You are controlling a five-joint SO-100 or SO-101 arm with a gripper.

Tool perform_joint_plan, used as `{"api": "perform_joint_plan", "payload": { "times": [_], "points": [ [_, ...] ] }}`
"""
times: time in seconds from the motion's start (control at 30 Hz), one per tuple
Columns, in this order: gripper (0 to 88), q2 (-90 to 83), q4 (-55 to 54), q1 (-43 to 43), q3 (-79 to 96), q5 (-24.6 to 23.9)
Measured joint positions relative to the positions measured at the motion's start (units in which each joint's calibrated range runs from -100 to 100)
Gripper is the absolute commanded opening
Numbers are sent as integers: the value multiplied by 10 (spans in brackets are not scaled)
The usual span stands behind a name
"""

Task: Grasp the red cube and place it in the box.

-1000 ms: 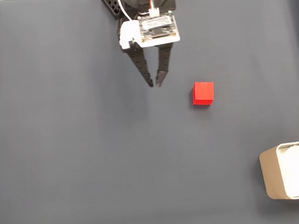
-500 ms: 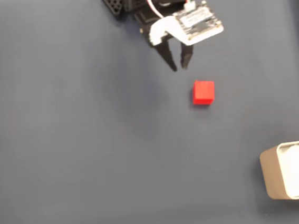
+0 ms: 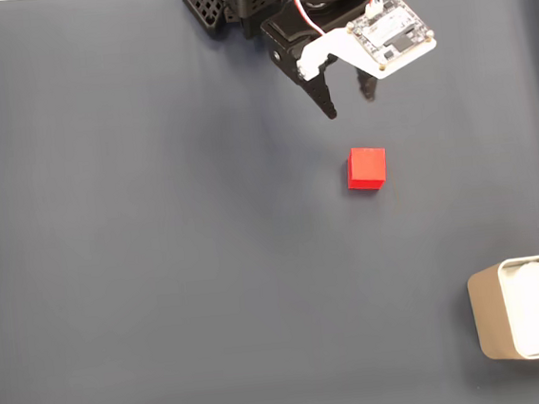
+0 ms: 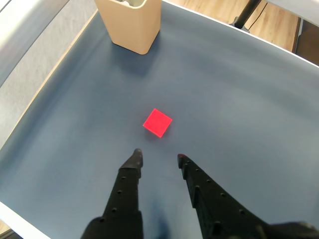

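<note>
Partly cut off at the fixed view's right edge, the box (image 3: 496, 319) sits far from the red cube (image 3: 367, 169); the gripper (image 3: 350, 101) hangs wide open, empty.

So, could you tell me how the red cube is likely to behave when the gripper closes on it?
The cube looks rigid, with flat matte faces, so it probably won't roll or slip much. Being small, it's likely light and may skid on the smooth mat if the open gripper nudges one side first.

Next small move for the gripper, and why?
Probably ease forward and down toward the red cube. In the wrist view the open gripper sits just short of it, fingers apart and roughly lined up; in the fixed view the cube lies free on the mat, far from the box.
</note>
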Motion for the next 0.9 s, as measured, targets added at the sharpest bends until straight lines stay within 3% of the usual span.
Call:
{"api": "perform_joint_plan", "payload": {
  "times": [0.33,0.9],
  "points": [
    [349,48,-2,-3,-19,2],
    [420,169,-68,-3,-34,2]
  ]
}}
